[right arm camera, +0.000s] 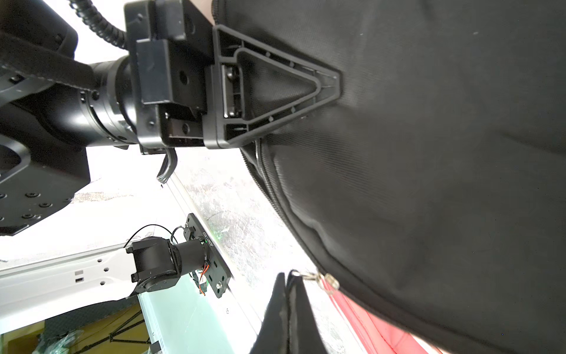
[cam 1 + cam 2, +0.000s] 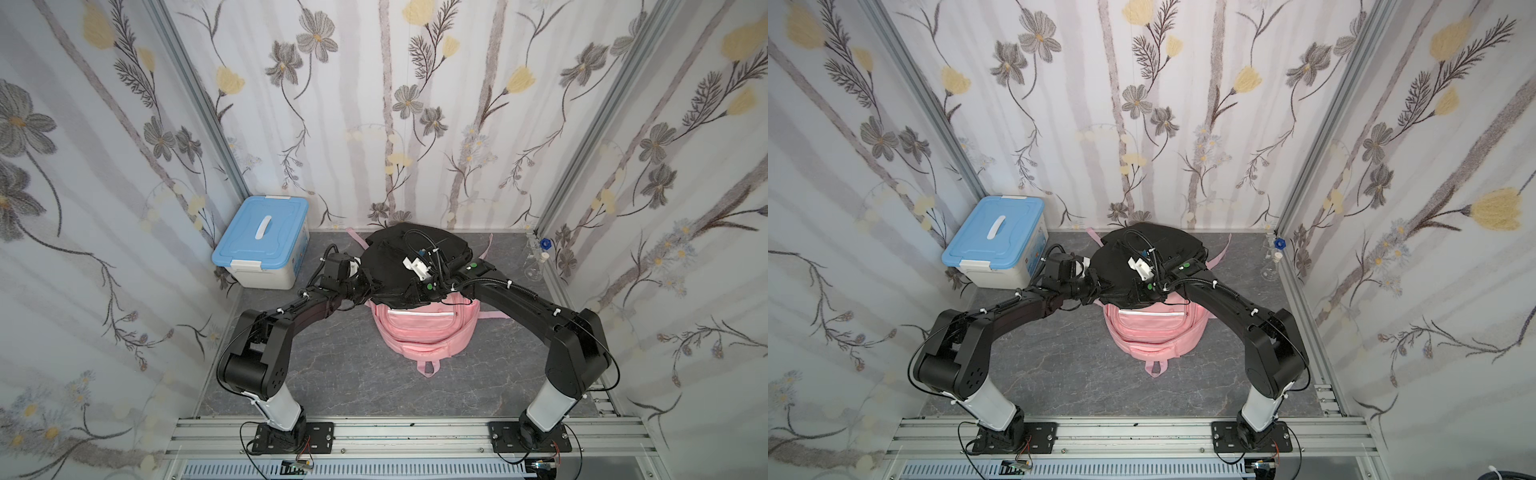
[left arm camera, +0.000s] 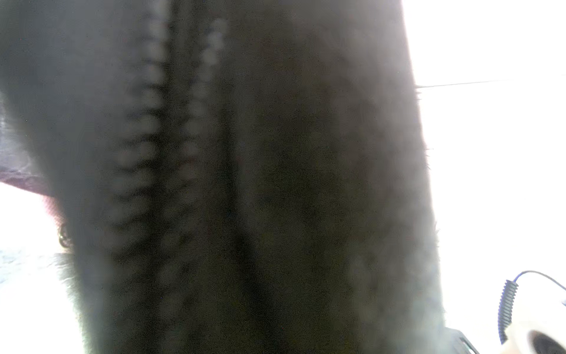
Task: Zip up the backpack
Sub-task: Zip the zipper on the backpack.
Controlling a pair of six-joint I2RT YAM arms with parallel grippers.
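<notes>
A black backpack point(image 2: 415, 249) point(image 2: 1154, 245) lies at the back of the table, partly on top of a pink backpack point(image 2: 424, 328). In the right wrist view my right gripper point(image 1: 286, 282) is shut on the metal zipper pull point(image 1: 318, 279) at the black backpack's point(image 1: 428, 153) curved zipper line. My left gripper point(image 1: 335, 82) is shut on the bag's edge further along the same zipper. In both top views the left gripper point(image 2: 365, 284) holds the bag's left rim. The right gripper point(image 2: 415, 291) is at its front edge. The left wrist view is filled with blurred black fabric and zipper teeth point(image 3: 144, 138).
A white box with a blue lid point(image 2: 262, 245) stands at the back left beside the left arm. Glass flasks point(image 2: 536, 266) stand at the back right against the wall. Flowered walls close in three sides. The arm bases sit on a metal rail point(image 2: 407, 436) at the front.
</notes>
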